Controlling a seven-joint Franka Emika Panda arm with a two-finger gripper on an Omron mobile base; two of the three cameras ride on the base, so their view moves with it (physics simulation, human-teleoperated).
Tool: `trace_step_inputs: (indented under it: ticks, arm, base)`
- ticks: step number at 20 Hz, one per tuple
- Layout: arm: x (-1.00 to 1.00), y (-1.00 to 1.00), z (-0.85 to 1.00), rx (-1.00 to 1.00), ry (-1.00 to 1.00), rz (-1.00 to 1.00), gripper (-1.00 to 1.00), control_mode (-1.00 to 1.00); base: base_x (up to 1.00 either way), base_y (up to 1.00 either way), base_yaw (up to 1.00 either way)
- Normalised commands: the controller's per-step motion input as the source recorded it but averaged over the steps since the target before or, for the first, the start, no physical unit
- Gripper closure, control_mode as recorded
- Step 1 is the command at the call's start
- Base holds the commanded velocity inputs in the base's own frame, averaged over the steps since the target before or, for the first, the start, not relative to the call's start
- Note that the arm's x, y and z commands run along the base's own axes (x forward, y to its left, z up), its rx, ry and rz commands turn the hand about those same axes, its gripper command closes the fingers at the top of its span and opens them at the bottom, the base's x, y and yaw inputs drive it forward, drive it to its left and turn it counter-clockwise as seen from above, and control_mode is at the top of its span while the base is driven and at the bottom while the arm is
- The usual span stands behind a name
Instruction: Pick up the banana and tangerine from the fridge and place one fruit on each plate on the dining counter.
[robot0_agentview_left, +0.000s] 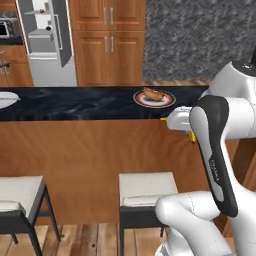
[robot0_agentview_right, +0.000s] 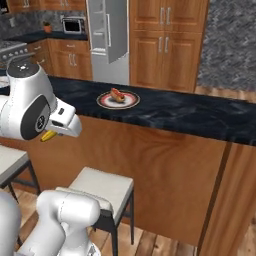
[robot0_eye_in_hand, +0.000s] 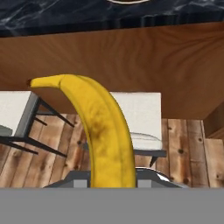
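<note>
— What's the end effector (robot0_agentview_right: 50, 134) doing?

— I've got it clamped on the banana (robot0_eye_in_hand: 103, 135), below the worktop (robot0_agentview_right: 190, 112) edge, over a stool (robot0_eye_in_hand: 135, 118).

— Next?

— I judge it's the carry step: lift above the edge and forward to a plate (robot0_agentview_right: 118, 99). That one already holds food; another plate (robot0_agentview_left: 6, 98) lies far left. The fridge (robot0_agentview_right: 107, 40) stands open beyond.

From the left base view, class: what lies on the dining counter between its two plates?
Nothing: between the left plate and the plate with food, the dining counter is bare dark top.
</note>
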Motion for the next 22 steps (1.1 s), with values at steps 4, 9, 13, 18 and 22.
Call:
trace_step_inputs:
  ticks: [4, 9, 13, 18, 22]
  arm:
    - [0.0, 0.0, 0.0, 0.0, 0.0, 0.0, 1.0, 1.0]
    - [0.0, 0.0, 0.0, 0.0, 0.0, 0.0, 1.0, 1.0]
    - [0.0, 0.0, 0.0, 0.0, 0.0, 0.0, 1.0, 1.0]
    - [0.0, 0.0, 0.0, 0.0, 0.0, 0.0, 1.0, 1.0]
    - [0.0, 0.0, 0.0, 0.0, 0.0, 0.0, 1.0, 1.0]
  base:
    - [0.49, 0.04, -0.36]
    - [0.63, 0.26, -0.4]
    - [0.81, 0.56, -0.32]
    - [0.63, 0.43, -0.22]
    - [0.18, 0.22, -0.11]
